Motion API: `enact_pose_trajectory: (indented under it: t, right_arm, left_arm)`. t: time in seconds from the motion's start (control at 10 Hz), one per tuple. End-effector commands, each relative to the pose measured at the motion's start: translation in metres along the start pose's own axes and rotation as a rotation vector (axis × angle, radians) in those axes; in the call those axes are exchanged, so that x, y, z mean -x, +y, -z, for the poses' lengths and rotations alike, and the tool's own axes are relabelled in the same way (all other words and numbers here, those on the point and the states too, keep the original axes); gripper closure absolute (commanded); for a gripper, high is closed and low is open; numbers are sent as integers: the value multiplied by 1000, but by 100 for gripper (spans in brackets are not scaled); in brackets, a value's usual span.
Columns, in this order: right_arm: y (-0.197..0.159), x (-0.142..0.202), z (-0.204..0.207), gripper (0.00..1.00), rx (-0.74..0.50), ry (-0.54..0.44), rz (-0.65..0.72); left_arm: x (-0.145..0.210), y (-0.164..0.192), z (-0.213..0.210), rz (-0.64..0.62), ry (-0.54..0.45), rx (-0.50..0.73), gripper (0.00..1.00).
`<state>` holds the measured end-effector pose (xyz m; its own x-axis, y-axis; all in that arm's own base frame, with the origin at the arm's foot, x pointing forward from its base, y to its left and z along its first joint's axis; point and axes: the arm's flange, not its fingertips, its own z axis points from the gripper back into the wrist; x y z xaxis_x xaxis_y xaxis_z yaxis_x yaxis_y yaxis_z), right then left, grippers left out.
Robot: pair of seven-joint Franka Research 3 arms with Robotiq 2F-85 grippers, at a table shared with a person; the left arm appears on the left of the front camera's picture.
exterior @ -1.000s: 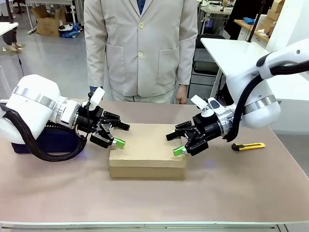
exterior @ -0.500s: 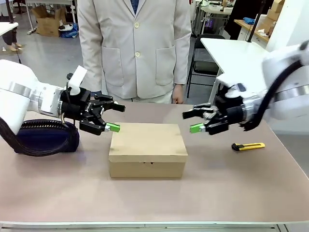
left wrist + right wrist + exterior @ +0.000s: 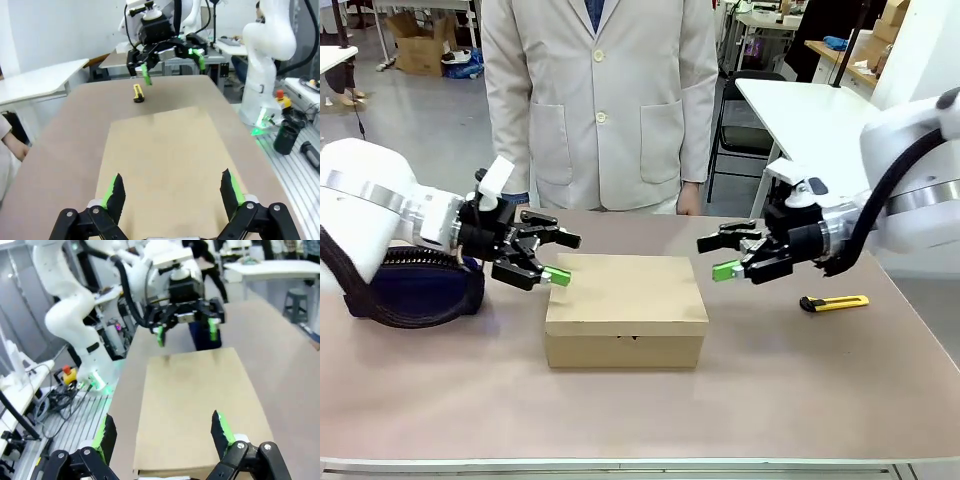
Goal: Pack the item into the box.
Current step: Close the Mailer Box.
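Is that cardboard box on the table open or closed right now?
Closed. The box has its lid lying flat over the top, with the front edge tucked down; nothing inside is visible.

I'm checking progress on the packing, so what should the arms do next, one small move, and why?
Probably draw both arms back a little and stop. The box lies shut on the table, and the left gripper and right gripper hang open and empty off its two ends, so nothing seems left to handle.

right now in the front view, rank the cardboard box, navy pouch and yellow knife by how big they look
1. cardboard box
2. navy pouch, partly hidden by the left arm, so its full size is unsure
3. yellow knife, clearly smallest
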<state>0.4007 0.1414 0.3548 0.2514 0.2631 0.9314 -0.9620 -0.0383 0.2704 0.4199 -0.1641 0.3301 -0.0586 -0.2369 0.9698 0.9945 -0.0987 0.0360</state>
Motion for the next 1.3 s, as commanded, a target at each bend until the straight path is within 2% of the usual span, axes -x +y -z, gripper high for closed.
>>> enact_pose_trajectory:
  t: [0.0,0.1,0.2,0.3,0.4,0.5,0.6,0.7,0.8,0.9,1.2]
  right_arm:
    - [26,-20,-71,0,192,-79,304]
    - [48,-17,-114,0,241,-91,563]
    - [66,-11,-142,0,190,-55,704]
    - [75,-3,-170,0,189,-42,802]
    - [82,8,-199,0,192,-54,873]
    - [93,23,-230,0,239,-133,933]
    - [101,36,-248,0,282,-207,958]
    - [94,44,-246,0,322,-248,982]
    - [62,46,-217,0,346,-153,947]
    - [103,48,-252,0,290,-175,968]
    - [103,48,-252,0,290,-175,968]
  left_arm:
    - [-38,-43,-68,-237,-124,8,0]
    - [-47,-71,-108,-451,-157,3,0]
    - [-47,-84,-134,-611,-145,-45,0]
    - [-44,-92,-158,-752,-137,-104,0]
    - [-36,-100,-186,-854,-105,-96,0]
    - [-25,-113,-220,-942,-81,-94,0]
    - [-15,-124,-243,-1001,-98,-179,0]
    - [-2,-125,-253,-1025,-134,-192,0]
    - [13,-103,-246,-1013,-167,-237,0]
    - [-2,-125,-251,-1006,-89,-208,0]
    - [-2,-125,-251,-1006,-89,-208,0]
